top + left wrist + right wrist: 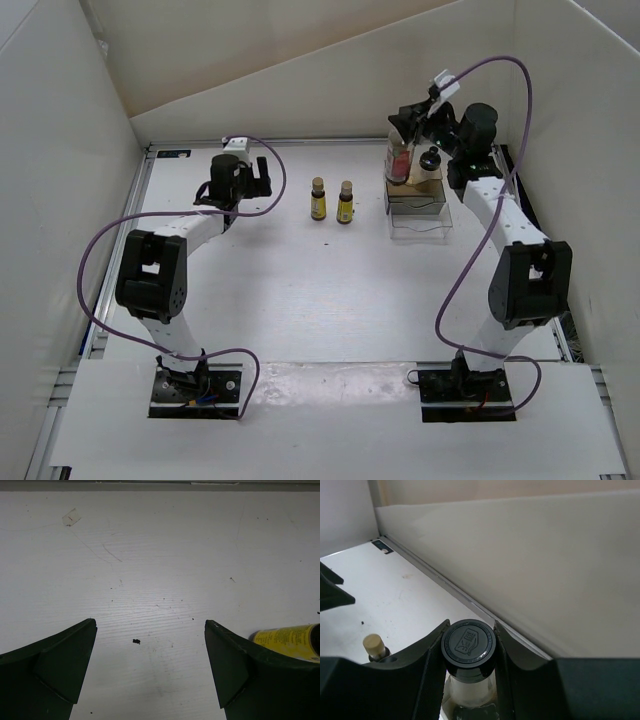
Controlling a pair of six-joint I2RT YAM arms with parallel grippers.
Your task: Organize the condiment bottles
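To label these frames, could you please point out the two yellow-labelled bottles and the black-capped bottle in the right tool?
Left yellow-labelled bottle (318,204): top view, yellow label.
Right yellow-labelled bottle (345,208): top view, yellow label.
Black-capped bottle (468,644): right wrist view, cap top.

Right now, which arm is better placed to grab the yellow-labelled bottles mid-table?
Left. The left end effector is open and empty, with a yellow bottle just beside it. The right end effector is shut on a black-capped bottle back by the rack, so it is busy.
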